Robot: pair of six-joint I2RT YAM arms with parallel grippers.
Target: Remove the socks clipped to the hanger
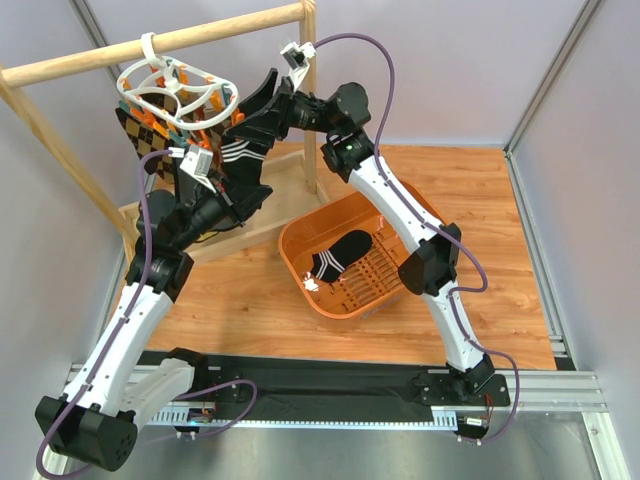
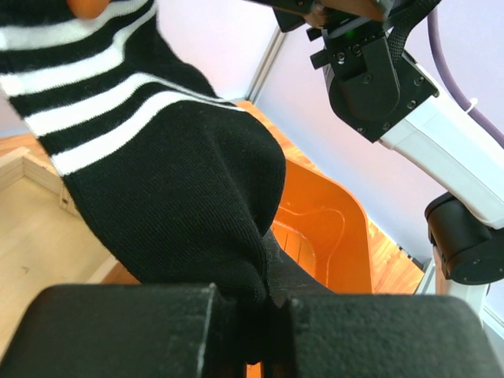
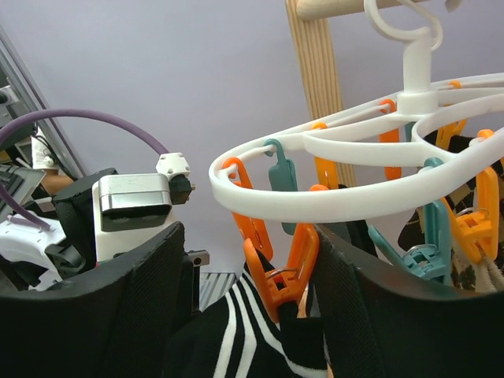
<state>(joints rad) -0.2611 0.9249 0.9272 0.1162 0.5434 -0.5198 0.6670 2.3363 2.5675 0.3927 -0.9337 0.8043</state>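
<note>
Left pincer (image 2: 250, 319), nearest the lens in its own wrist view: clenched on the lower end of a striped sock (image 2: 165, 173), with black fabric bunched in the slit between the two black fingers. From the grip the sock is seen rising toward 11 o'clock, with white bands across its upper part. The top of the sock is cut off by the frame edge.

Right pincer (image 3: 248, 315): released, jaws standing apart. An orange clip (image 3: 279, 272) is straddled between them. The clip is just beside the finger at 3 o'clock and apart from the one at 9 o'clock; whether that nearer finger touches it cannot be told. Black-and-white striped fabric is seen below the clip.

Hanger (image 3: 331, 197): white oval ring, hooked on a wooden rail (image 1: 200, 35) and placed at 10 o'clock in the top view. Orange and teal clips (image 3: 281, 177) are hung around its rim. An argyle sock (image 1: 135, 135) is clipped on the ring's 9 o'clock side.

Orange basket (image 1: 300, 262): set on the wooden table (image 1: 480, 200), just off centre toward 4 o'clock in the top view. One striped black sock (image 1: 342, 255) is laid inside.
</note>
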